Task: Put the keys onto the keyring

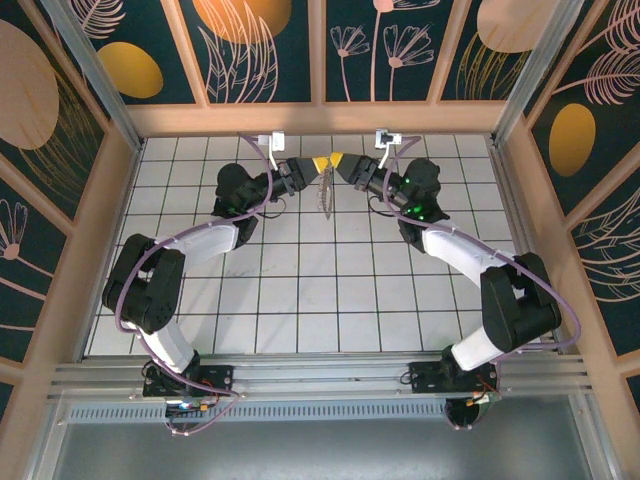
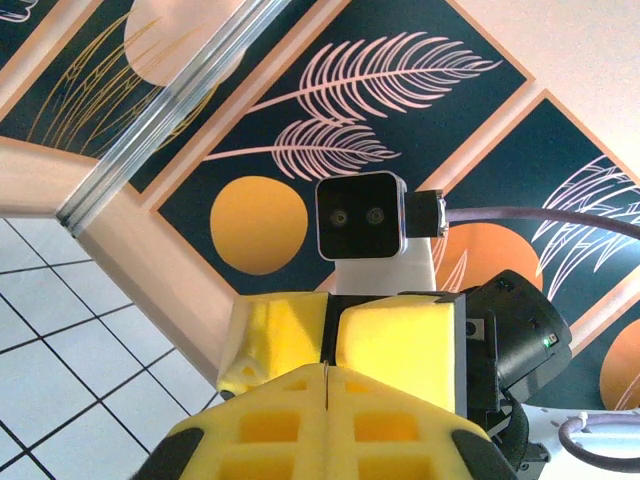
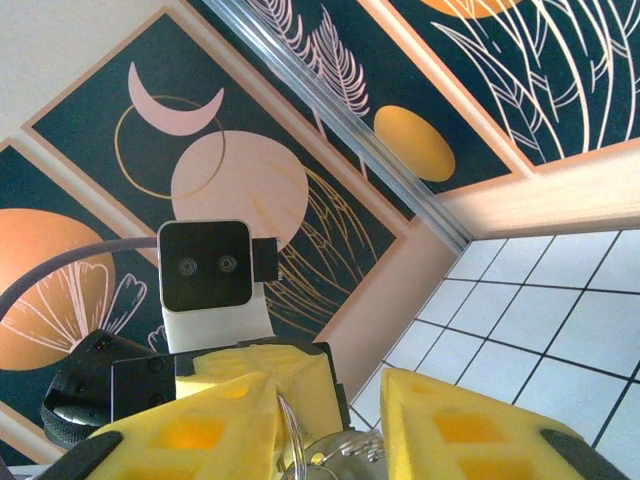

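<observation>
Yellow-tipped and pinched shut, the black left gripper [image 1: 320, 163] meets tip to tip the black right gripper [image 1: 337, 161], whose jaws stand apart around the silvery metal rings [image 3: 322, 455] of the pale keyring [image 1: 325, 190], which dangles lengthwise just beneath both claws, equally near each; no writing is legible.

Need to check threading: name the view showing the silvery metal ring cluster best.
Right wrist: the silvery metal ring cluster is close-up between yellow gripper fingers. Top external shows it tiny and dangling.
</observation>
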